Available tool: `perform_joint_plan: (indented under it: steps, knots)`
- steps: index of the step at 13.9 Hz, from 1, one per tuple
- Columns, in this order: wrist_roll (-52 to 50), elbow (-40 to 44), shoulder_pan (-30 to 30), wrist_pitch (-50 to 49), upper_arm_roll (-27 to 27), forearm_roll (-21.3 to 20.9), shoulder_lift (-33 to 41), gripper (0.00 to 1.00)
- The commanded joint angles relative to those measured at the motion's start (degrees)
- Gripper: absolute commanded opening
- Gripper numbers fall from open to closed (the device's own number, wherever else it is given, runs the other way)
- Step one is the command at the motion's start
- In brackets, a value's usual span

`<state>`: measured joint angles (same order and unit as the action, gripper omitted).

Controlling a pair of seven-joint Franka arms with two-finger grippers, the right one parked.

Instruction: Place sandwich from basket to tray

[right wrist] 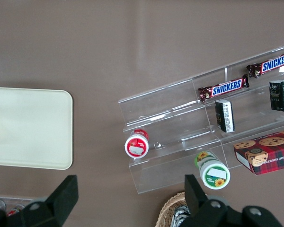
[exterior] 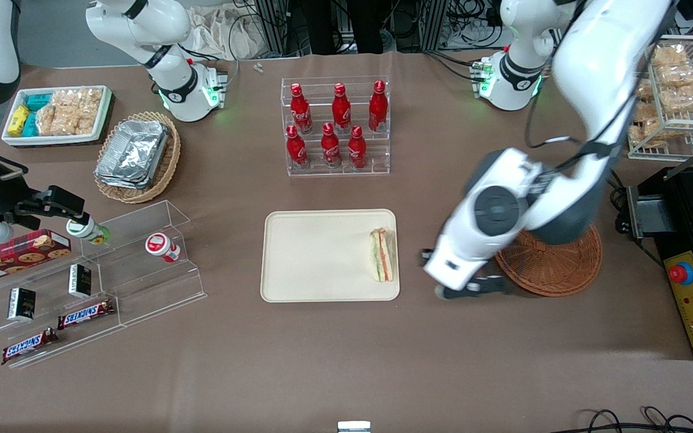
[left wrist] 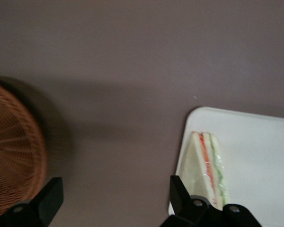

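Front view shows my claw (exterior: 452, 282) spread wide and empty between basket (exterior: 554, 267) and tray (exterior: 322, 255), sandwich (exterior: 382, 254) delivered; I should retreat upward cleanly.

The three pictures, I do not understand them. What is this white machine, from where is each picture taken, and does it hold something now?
These are two robot arms at a brown table. One picture looks down at them from the front; the other two come from cameras mounted on each arm's wrist.

The working arm's gripper is moving well above the bare table between the cream tray and the reddish-brown wicker basket. Its black fingers are spread apart with nothing between them, so it holds nothing.

The sandwich already lies on the tray, at the edge nearest the basket. No sandwich shows in the visible part of the basket, though the arm covers some of it.

Farther from the front camera stands a rack of red cola bottles. Toward the parked arm's end are clear shelves with Snickers bars and a cookie box.
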<state>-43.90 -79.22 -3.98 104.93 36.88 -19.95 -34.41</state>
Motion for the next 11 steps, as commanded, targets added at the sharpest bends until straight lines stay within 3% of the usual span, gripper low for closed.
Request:
perform_joint_plan:
  steps: [1, 3, 7, 11]
  knots:
    - [5.8, -4.2, -3.3, -4.0, -0.2, 1.4, 6.3, 1.0]
    - [12.0, -7.1, -2.9, -5.5, -6.4, 2.6, 10.8, 1.0]
    - [33.0, -16.9, 0.1, -4.4, -21.3, 12.2, 22.0, 1.0]
    - [44.9, -23.3, 1.1, -2.2, -28.4, 13.3, 27.7, 1.0]
